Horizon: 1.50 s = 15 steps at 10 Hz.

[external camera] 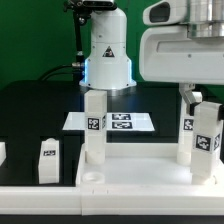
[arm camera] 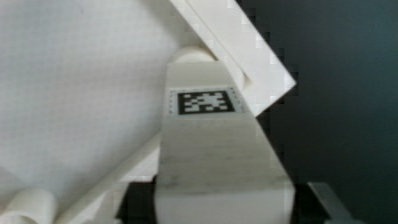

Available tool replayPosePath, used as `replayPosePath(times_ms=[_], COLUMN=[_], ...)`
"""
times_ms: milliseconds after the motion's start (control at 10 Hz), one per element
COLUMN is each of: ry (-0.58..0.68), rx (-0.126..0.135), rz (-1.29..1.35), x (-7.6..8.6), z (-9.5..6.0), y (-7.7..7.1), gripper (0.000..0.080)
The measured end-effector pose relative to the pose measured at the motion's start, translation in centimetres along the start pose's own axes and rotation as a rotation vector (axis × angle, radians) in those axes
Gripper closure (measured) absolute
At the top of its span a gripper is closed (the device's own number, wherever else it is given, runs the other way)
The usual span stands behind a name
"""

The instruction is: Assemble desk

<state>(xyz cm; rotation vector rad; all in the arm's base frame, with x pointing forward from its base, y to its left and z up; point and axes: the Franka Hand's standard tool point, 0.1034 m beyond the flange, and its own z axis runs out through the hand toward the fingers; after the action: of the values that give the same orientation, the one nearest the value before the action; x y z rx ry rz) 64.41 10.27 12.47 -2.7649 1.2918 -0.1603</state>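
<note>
The white desk slab (external camera: 135, 170) lies flat at the front. One white tagged leg (external camera: 93, 125) stands upright in its corner on the exterior view's left. A second leg (external camera: 186, 132) stands at the slab's right side. My gripper (external camera: 205, 106) comes down from above, shut on a third leg (external camera: 208, 140), held upright at the slab's near right corner. In the wrist view this leg (arm camera: 210, 130) with its tag fills the space between my dark fingers (arm camera: 171, 196), and my gripper (arm camera: 244, 197) presses on both its sides, beside the slab (arm camera: 71, 100). A fourth leg (external camera: 48, 160) lies loose on the table to the left.
The marker board (external camera: 128, 122) lies flat behind the slab, in front of the robot's base (external camera: 107, 55). A long white border rail (external camera: 60, 200) runs along the table's front edge. A small white block (external camera: 2, 152) shows at the left edge.
</note>
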Motion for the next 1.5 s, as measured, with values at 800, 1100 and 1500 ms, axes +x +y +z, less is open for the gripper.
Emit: replayPosePath(times_ms=[800, 1100, 1500], ry=[-0.051, -0.053, -0.037], rx=[0.041, 0.056, 0.058], rz=[0.828, 0.318, 0.029], x=[-1.1, -2.2, -1.8], z=[0.4, 0.5, 0.5], y=[0.1, -0.7, -0.5], gripper=[0.0508, 0.0186, 0.0151])
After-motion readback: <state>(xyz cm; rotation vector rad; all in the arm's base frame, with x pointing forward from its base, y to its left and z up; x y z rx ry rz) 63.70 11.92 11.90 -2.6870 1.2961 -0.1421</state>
